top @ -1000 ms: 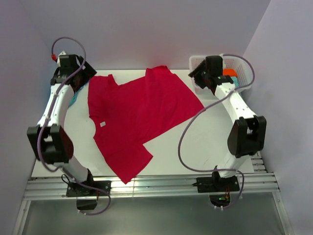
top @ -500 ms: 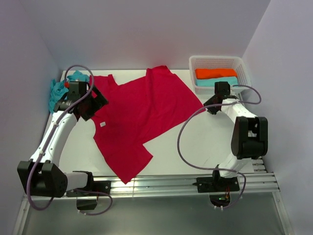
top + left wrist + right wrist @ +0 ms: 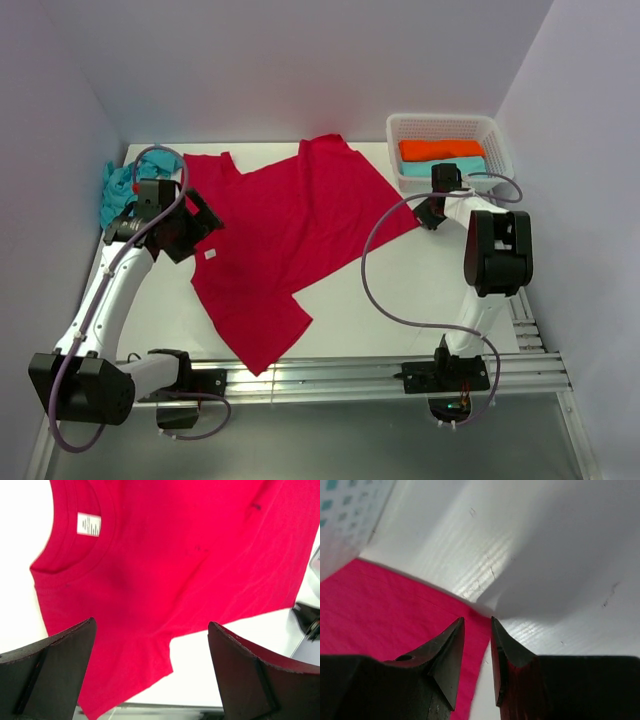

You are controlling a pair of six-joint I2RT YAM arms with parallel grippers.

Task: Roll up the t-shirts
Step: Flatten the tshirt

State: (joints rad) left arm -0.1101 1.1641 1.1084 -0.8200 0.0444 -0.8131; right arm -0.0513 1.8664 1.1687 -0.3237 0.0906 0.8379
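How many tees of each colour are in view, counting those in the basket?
Red tee: 1
Turquoise tees: 2, one crumpled far left, one in the basket
Orange tee: 1, in the basket
Total: 4

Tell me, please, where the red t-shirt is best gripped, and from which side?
Probably pinch the red t-shirt at its hem corner on the right, coming in low from the right side. The shirt lies flat, so only an edge offers a lip to pinch, and that corner points out onto bare table. The right gripper, jaws narrowly apart, sits right at it.
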